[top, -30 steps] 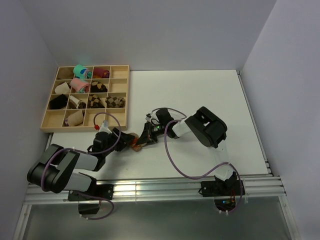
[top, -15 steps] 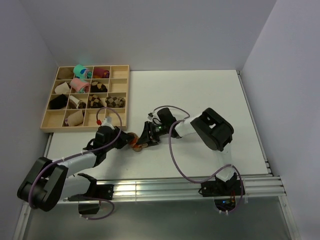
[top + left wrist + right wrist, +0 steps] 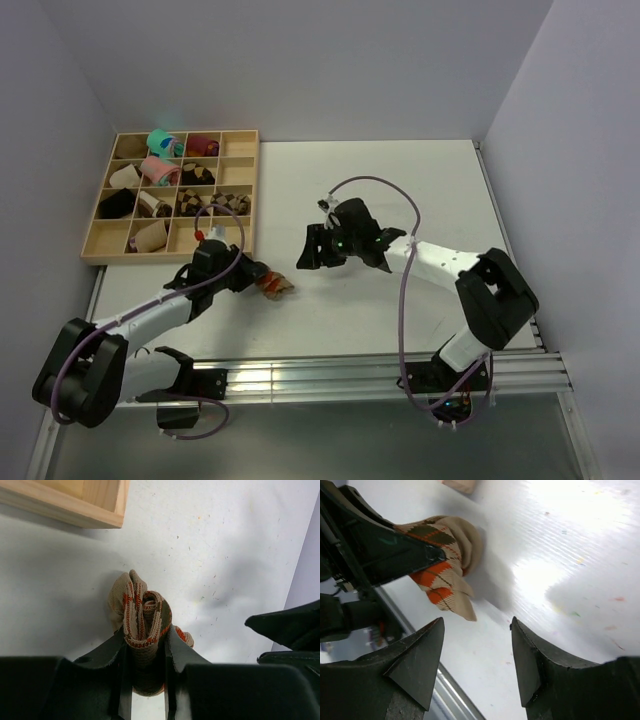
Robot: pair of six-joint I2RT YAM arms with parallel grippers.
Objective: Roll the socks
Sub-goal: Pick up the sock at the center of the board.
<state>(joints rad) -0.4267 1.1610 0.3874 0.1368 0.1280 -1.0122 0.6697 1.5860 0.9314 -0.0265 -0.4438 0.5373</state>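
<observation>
The socks are a tan roll with brown and orange-red diamonds, held just above the white table near its front left. My left gripper is shut on the roll. In the left wrist view the socks are pinched between both fingers of the left gripper, with the rolled end sticking out ahead. My right gripper hovers just right of the roll, open and holding nothing. In the right wrist view the socks lie beyond the spread tips of the right gripper, apart from them.
A wooden compartment tray with several other sock rolls stands at the back left; its corner shows just beyond the held roll. The table's metal front rail runs close below the arms.
My right gripper let go of the socks, opened and drew back to the right. My left gripper closed on the roll and rose slightly.
</observation>
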